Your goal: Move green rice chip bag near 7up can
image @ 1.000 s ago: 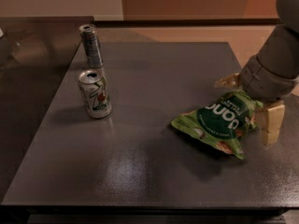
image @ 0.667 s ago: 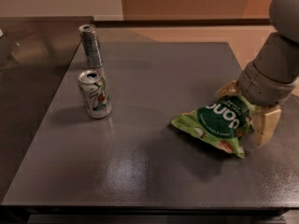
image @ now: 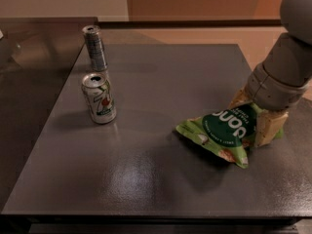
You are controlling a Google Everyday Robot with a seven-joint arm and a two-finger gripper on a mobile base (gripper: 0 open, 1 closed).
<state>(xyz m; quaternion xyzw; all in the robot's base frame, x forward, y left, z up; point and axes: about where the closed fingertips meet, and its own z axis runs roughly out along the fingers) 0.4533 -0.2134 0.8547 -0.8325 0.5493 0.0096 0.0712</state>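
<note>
The green rice chip bag [image: 222, 130], a crinkled light-green pouch with a dark-green round label, lies on the dark table at the right. My gripper [image: 253, 115] comes down from the right. Its cream fingers [image: 267, 128] sit on either side of the bag's right end and are closing on it. The bag's left part rests on the table. The 7up can [image: 99, 98], white and green with a silver top, stands upright at the left, far from the bag.
A taller, slim silver-grey can [image: 95, 48] stands upright just behind the 7up can. The dark table [image: 146, 179] has its front edge near the bottom and its right edge just beyond my gripper. Another dark surface adjoins it at the left.
My gripper has stayed over the bag's right end, and its fingers have drawn in around it. The bag has shifted slightly left, and both cans have stayed in place.
</note>
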